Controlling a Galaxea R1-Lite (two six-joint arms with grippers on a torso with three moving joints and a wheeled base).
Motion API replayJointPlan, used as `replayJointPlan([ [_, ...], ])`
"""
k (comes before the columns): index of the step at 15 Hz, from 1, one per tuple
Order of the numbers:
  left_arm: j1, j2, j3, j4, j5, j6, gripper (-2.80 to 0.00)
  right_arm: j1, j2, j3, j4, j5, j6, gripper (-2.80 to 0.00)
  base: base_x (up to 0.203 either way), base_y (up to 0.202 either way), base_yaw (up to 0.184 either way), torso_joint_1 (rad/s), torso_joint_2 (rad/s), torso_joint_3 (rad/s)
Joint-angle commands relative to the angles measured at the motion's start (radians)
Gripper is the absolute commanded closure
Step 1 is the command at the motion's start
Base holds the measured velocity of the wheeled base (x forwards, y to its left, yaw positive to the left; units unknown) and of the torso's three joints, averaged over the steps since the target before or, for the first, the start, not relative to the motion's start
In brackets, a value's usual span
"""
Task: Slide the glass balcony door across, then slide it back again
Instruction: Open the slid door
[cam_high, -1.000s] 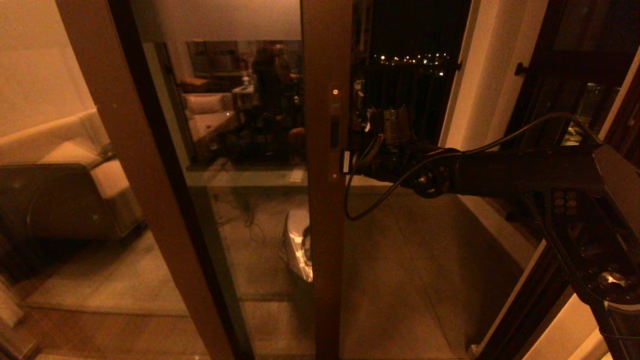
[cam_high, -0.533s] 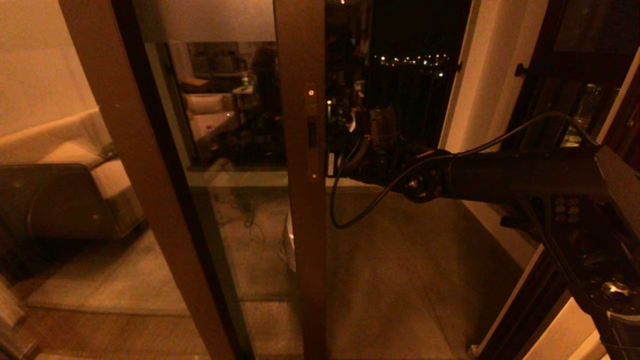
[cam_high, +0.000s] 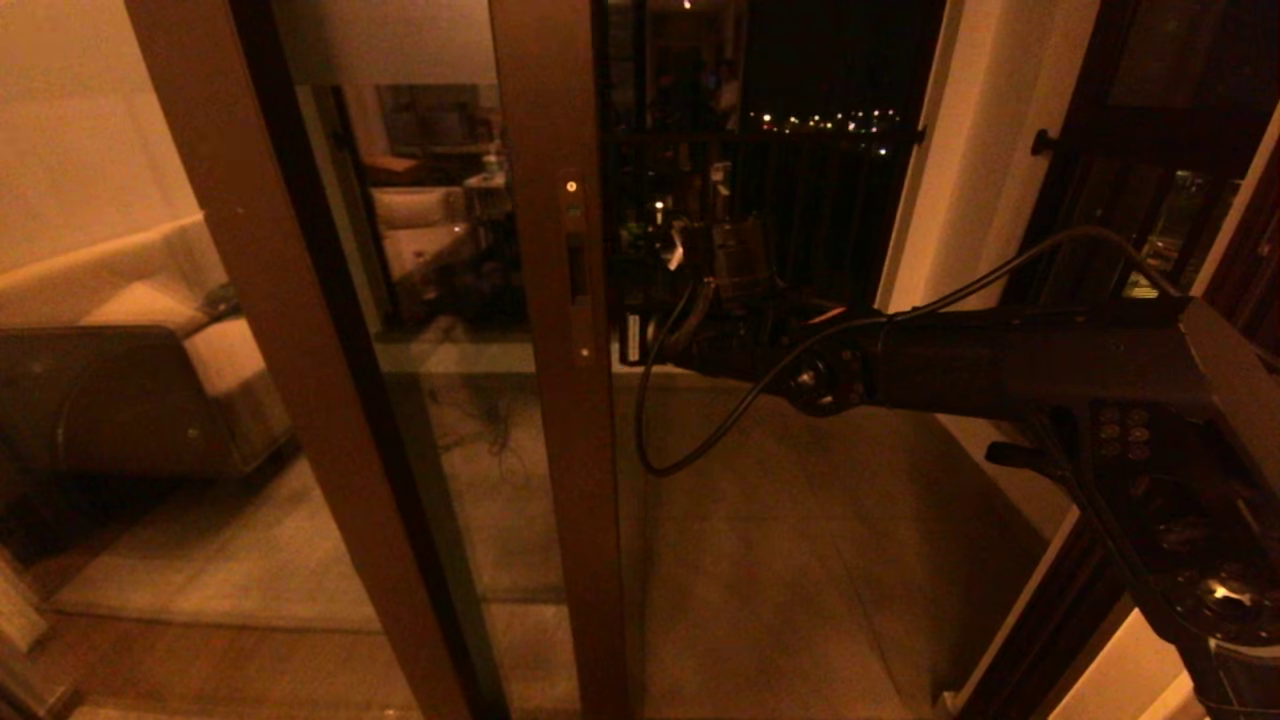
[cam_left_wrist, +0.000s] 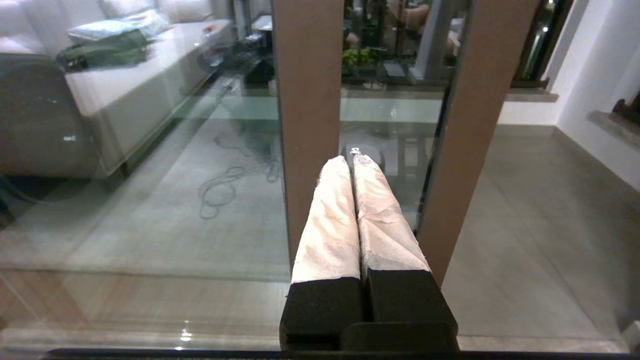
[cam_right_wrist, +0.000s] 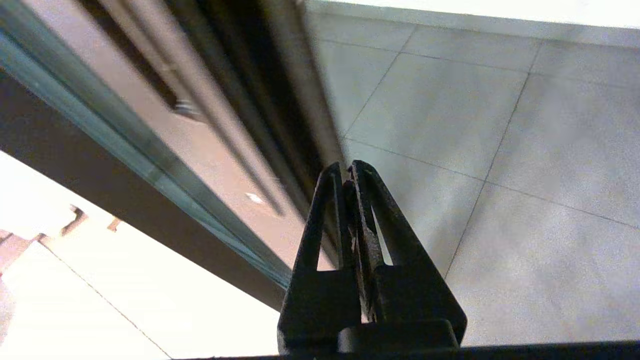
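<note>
Glass balcony door (cam_high: 480, 330), tall and brown-framed, stood left of the middle of the head frame, partly slid across, with dark open space to its right. Its narrow handle slot (cam_high: 577, 270) sat on the brown stile. The right end effector (cam_high: 632, 338) was just beside that stile's edge, its black fingers (cam_right_wrist: 332, 210) pressed together on nothing. The left end effector (cam_left_wrist: 354, 162) showed only in its own wrist view, low in the frame, its white-wrapped fingers (cam_left_wrist: 330, 215) clenched tight and empty, near the door's brown stile (cam_left_wrist: 307, 110).

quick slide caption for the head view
Right gripper, shut, at the edge of the glass balcony door, which stands partly open onto a tiled balcony floor at night.
</note>
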Motion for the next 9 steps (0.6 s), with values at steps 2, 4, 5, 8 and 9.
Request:
replayJointPlan([
  [2,0.000,0.001,0.038,-0.001,0.000,0.000,0.00,0.010,0.008,-0.001,-0.010,-0.002,0.001,0.00,0.000,0.000,0.000,0.000,0.00,0.000],
  [4,0.000,0.001,0.038,-0.001,0.000,0.000,0.00,0.016,0.014,-0.001,-0.012,0.007,0.001,0.00,0.000,0.000,0.000,0.000,0.00,0.000],
  [5,0.000,0.001,0.038,-0.001,0.001,0.000,0.00,0.016,0.020,-0.001,-0.014,0.013,0.001,0.00,0.000,0.000,0.000,0.000,0.00,0.000],
  [8,0.000,0.001,0.037,-0.001,0.000,0.000,0.00,0.019,0.032,-0.004,-0.024,0.017,0.001,0.00,0.000,0.000,0.000,0.000,0.00,0.000],
  [9,0.000,0.001,0.038,-0.001,0.000,0.000,0.00,0.022,0.035,-0.004,-0.028,0.017,0.001,0.00,0.000,0.000,0.000,0.000,0.00,0.000],
])
